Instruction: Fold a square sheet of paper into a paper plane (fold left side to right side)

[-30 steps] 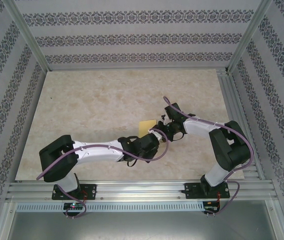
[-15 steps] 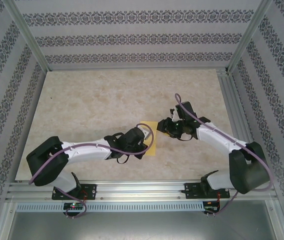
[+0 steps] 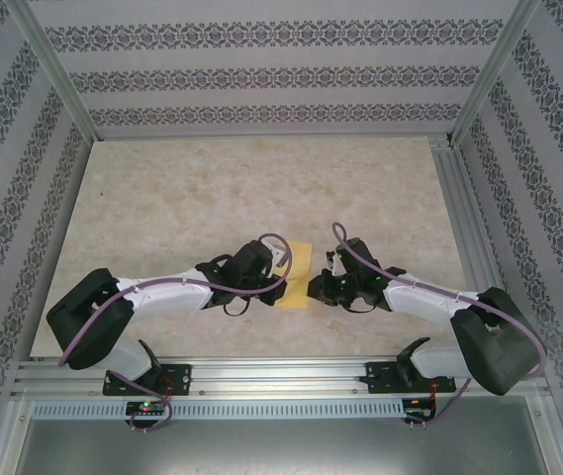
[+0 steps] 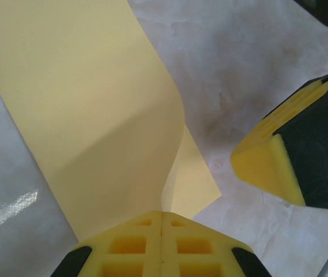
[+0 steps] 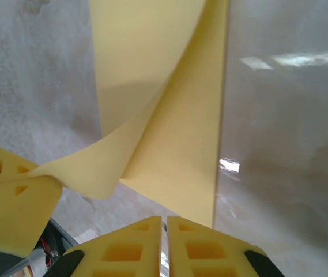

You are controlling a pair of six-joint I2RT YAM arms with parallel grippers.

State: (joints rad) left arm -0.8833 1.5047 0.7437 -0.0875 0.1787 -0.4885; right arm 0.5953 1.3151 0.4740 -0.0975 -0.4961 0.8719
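- At the near edge, the aluminium rail [image 3: 281,376] carried both arm bases. Both arms reached inward toward the middle of the counter [image 3: 192,178].
- The right fingers [image 5: 123,248] were pressed together low over the counter, just beside the sheet's right edge. I could see no paper between them.
- The left fingers [image 4: 129,245] were pressed together, pinching a corner of the square sheet of paper [image 4: 94,104].
- The pinched corner was raised and curled toward the left, while the rest of the sheet lay flat on the counter between the two arms.
- By my reading, the first left-to-right fold was already made, and a corner of the top layer was now being folded back to the left. The crease ran along the sheet's left edge, the layers' edges met toward the far right, and every later fold of the plane was yet to do.
- The shut right fingers sat away from where the lifted edge should land.
- Beyond the sheet, the counter held nothing in the way, and the patterned walls [image 3: 281,74] stood well apart.
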